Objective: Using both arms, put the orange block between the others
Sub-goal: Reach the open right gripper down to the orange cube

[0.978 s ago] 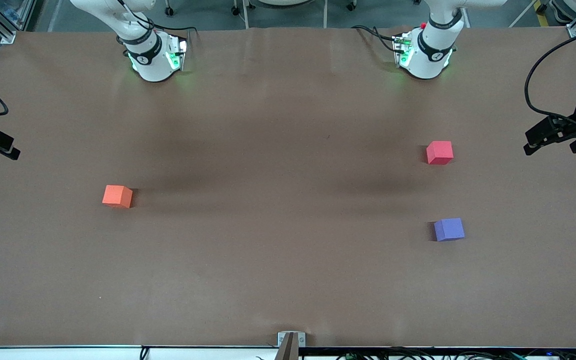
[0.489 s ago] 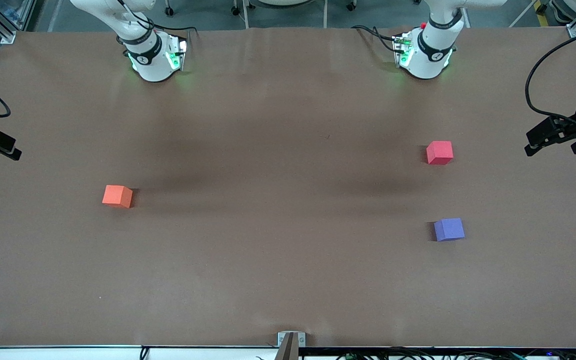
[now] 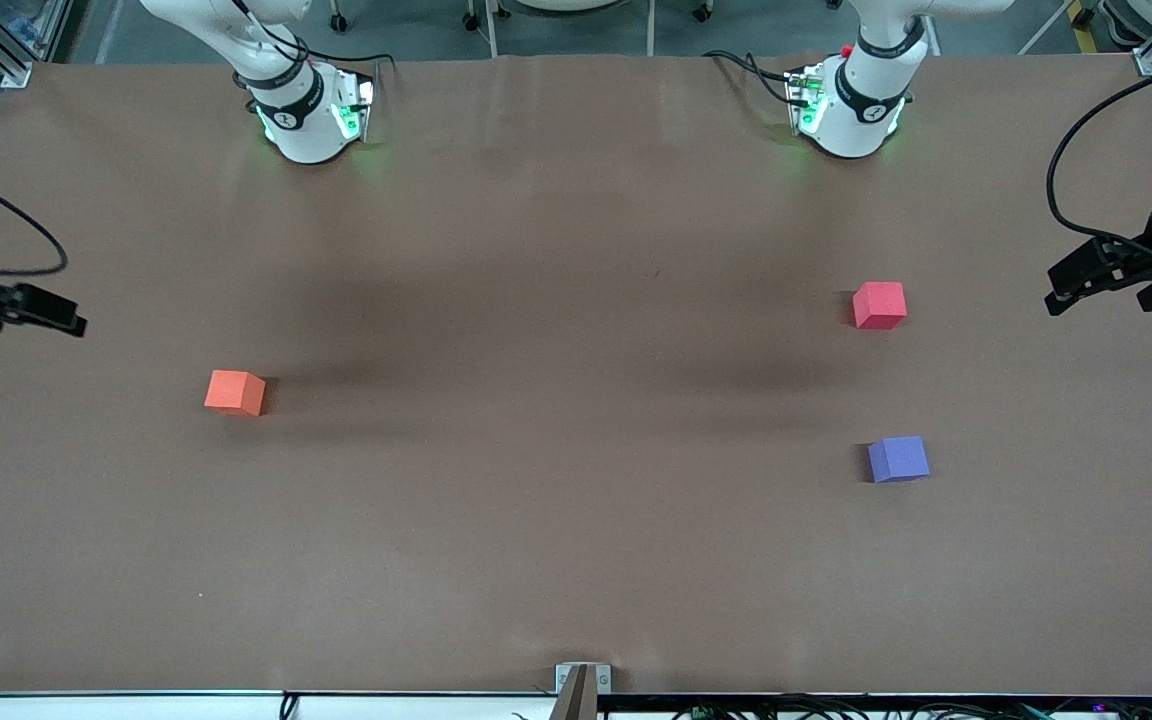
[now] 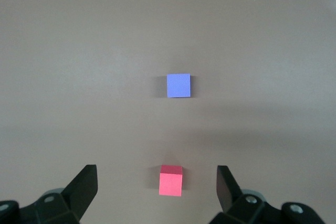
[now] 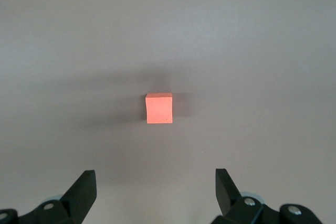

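The orange block (image 3: 234, 392) (image 5: 159, 108) lies on the brown table toward the right arm's end. The others, a pinkish-red cube (image 3: 879, 304) (image 4: 171, 180) and a purple cube (image 3: 898, 458) (image 4: 178, 85), sit toward the left arm's end, the purple one nearer the front camera, with a gap between them. My right gripper (image 3: 56, 315) (image 5: 155, 177) hangs open over the table's edge at its own end, apart from the orange block. Over the table's other end, my left gripper (image 3: 1061, 285) (image 4: 157, 174) is open and empty, looking down on both cubes.
The right arm's base (image 3: 306, 115) and the left arm's base (image 3: 851, 110) stand along the table's edge farthest from the front camera. A small metal bracket (image 3: 583, 680) sits at the nearest edge. Black cables trail from both wrists.
My right gripper has swung in over the table's end, toward the orange block. The left gripper has barely shifted. None of the cubes has moved.
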### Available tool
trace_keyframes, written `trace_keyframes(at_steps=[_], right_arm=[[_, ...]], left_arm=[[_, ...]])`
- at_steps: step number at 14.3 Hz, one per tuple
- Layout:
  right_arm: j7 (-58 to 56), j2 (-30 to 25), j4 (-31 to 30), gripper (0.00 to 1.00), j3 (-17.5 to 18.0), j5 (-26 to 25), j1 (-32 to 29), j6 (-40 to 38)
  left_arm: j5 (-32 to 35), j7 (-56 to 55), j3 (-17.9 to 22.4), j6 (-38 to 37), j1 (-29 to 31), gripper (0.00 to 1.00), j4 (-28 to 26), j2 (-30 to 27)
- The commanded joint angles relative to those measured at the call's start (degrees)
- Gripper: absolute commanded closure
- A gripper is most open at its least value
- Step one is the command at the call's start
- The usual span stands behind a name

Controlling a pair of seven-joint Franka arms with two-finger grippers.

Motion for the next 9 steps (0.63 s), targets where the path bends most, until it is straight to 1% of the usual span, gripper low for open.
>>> trace_keyframes(at_steps=[1, 4, 7, 9], right_arm=[[-0.1, 6.6, 0.2, 0.0, 0.2, -0.6, -1.0, 2.5], [-2.6, 11.5, 0.2, 0.0, 0.2, -0.6, -0.7, 5.6], [-2.6, 16.3, 0.2, 0.0, 0.3, -0.2, -0.2, 8.0], [-2.7, 18.9, -1.2, 0.0, 0.5, 0.2, -0.5, 9.4]], left_arm=[[-0.6, -0.8, 0.0, 0.2, -0.1, 0.0, 0.6, 0.3], [-0.5, -0.8, -0.1, 0.2, 0.0, 0.0, 0.6, 0.2], [-0.5, -0.8, -0.1, 0.2, -0.1, 0.0, 0.5, 0.3], [-0.5, -0.8, -0.1, 0.8, 0.0, 0.0, 0.4, 0.3]])
